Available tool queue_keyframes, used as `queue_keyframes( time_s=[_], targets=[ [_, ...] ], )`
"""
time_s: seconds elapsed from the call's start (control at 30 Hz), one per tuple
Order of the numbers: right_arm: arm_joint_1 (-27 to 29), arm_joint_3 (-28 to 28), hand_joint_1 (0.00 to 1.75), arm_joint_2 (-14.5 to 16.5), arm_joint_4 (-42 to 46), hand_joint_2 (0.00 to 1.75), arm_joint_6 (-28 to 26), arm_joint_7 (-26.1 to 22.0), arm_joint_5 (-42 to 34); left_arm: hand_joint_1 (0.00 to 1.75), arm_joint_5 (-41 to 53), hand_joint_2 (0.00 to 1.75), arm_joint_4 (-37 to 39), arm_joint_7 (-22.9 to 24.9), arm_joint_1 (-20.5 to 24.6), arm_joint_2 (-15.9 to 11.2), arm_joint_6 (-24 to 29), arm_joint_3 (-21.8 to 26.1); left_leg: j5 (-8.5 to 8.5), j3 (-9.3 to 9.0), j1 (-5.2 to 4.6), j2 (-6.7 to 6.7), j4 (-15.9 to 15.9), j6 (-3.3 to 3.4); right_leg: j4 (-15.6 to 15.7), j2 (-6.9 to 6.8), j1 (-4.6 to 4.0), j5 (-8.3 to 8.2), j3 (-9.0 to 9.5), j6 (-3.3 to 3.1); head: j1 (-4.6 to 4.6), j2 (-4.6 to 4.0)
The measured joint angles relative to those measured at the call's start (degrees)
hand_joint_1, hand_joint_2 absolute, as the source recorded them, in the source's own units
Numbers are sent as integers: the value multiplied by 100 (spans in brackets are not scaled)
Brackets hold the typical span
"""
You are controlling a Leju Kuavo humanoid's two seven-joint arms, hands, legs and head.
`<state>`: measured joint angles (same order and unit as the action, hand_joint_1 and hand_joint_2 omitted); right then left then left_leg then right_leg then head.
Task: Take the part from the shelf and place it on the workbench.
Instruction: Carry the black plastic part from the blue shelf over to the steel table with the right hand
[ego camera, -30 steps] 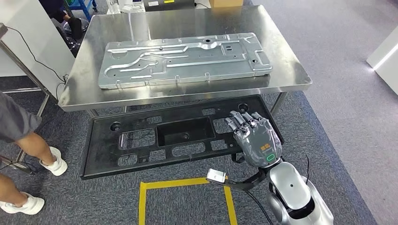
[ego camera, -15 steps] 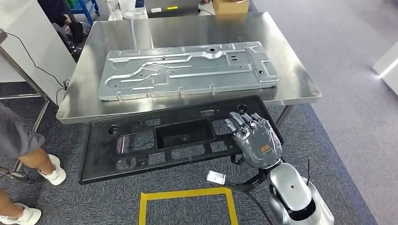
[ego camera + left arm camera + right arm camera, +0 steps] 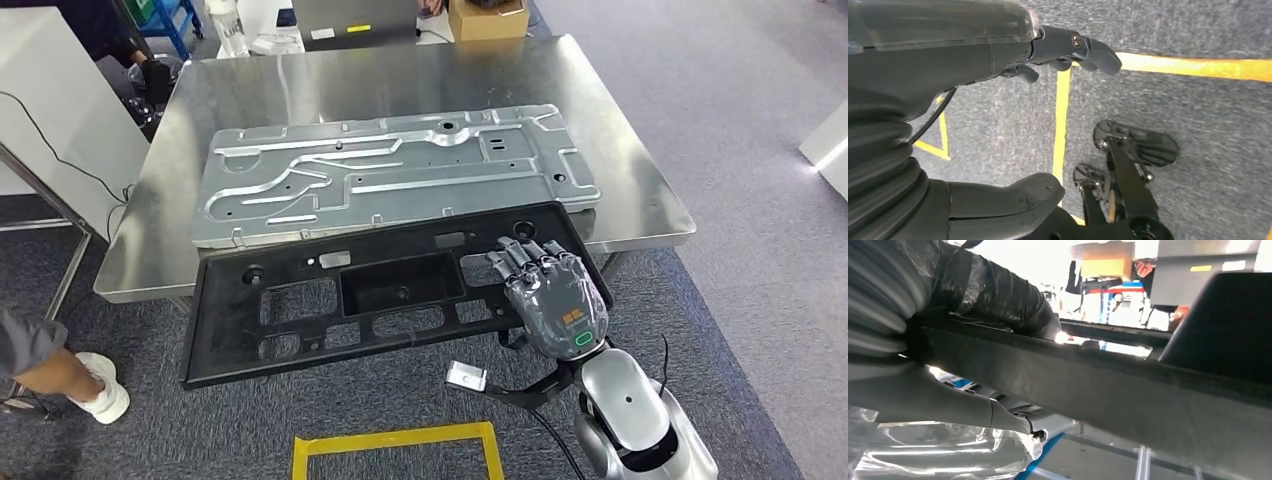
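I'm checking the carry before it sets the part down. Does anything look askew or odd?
Yes. The black part is gripped by the right hand alone, at one end. Its far edge overlaps the workbench edge while the rest hangs over the floor.

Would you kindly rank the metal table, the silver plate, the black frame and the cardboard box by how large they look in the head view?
1. Metal table
2. and 3. Silver plate and black frame: look about alike; the frame, held by the right robot hand, is nearer the camera, so unsure.
4. Cardboard box, cut off by the picture's edge.
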<state>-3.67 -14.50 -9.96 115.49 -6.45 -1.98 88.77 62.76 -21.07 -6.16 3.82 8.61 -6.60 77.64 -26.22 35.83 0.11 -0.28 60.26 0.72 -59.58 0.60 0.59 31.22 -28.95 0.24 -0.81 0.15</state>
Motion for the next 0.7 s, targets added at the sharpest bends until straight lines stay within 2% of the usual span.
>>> queue_keyframes(
  time_s=[0.07,0.1,0.17,0.23,0.27,0.3,0.33,0.37,0.4,0.43,0.47,0.5,0.57,0.6,0.63,0.7],
  targets=[
    [30,58,175,-17,32,175,-15,-2,-3,0,-16,175,0,-1,-6,2,0,1,3,-127,9,-8,-77,76,-88,-3,4,-19,21,62,0,0],
    [42,89,175,-32,49,175,-21,-4,-3,0,-25,175,0,-1,-5,3,-1,2,-14,-200,19,-11,-124,118,-251,-10,5,-37,-30,83,-1,0],
    [63,147,175,-56,69,175,-30,-7,-3,0,-34,175,0,0,8,4,-1,3,-68,-339,31,-11,-178,185,-788,-26,17,63,-360,125,-1,0],
    [94,192,175,-65,77,175,-36,-7,-3,0,-39,175,0,1,16,3,-1,8,-169,-447,31,-14,-185,214,-1375,-27,21,340,-844,164,0,0],
    [109,209,175,-66,77,175,-36,-6,-3,0,-39,175,0,2,13,3,-1,11,-232,-511,30,-18,-185,210,-1515,-28,25,456,-1033,175,-1,0],
    [122,224,175,-68,77,175,-37,-6,-3,0,-40,175,0,4,7,3,-1,15,-301,-592,31,-23,-185,201,-1499,-29,28,483,-1146,175,-1,0],
    [134,237,175,-69,77,175,-36,-7,-3,0,-40,175,0,7,1,5,-4,18,-374,-687,32,-29,-185,190,-1320,-30,29,378,-1176,164,-1,0],
    [147,250,175,-71,77,175,-36,-8,-2,0,-40,175,0,9,-4,8,-9,21,-454,-781,33,-33,-188,177,-1006,-31,28,116,-1143,143,-1,0],
    [164,261,175,-72,76,175,-35,-9,-2,0,-40,175,0,10,-7,14,-16,24,-535,-881,30,-36,-184,160,-668,-31,20,-241,-1099,110,-1,0],
    [178,273,175,-72,75,175,-34,-9,-1,0,-40,175,0,10,-4,20,-23,26,-605,-949,25,-46,-188,135,-398,-36,1,-505,-1057,76,-3,0],
    [196,285,175,-72,79,175,-36,-9,0,0,-39,175,-1,14,4,26,-30,28,-669,-995,20,-52,-210,99,-231,-39,-20,-697,-1030,37,-5,0],
    [212,298,175,-72,88,175,-40,-9,1,0,-37,175,-2,21,11,31,-35,30,-699,-1046,14,-56,-216,62,-167,-37,-37,-752,-1014,-2,-7,0],
    [240,321,175,-71,109,175,-52,-11,1,0,-33,175,-10,47,30,33,-42,30,-688,-1098,9,-51,-182,-5,-113,-24,-33,-677,-904,-91,-10,0],
    [254,332,175,-73,117,175,-56,-15,1,0,-31,175,-15,59,35,33,-43,30,-645,-1068,10,-40,-33,-28,-67,-19,-20,-641,-821,-139,-11,0],
    [264,339,175,-74,120,175,-58,-19,1,0,-29,175,-19,71,43,36,-46,30,-627,-952,15,-30,202,-50,-26,-20,-8,-604,-733,-179,-10,0],
    [279,349,175,-78,122,175,-60,-25,1,0,-26,175,-22,83,47,41,-49,30,-771,-513,29,-13,873,-92,22,-26,-2,-504,-578,-220,-8,0]
  ],
)
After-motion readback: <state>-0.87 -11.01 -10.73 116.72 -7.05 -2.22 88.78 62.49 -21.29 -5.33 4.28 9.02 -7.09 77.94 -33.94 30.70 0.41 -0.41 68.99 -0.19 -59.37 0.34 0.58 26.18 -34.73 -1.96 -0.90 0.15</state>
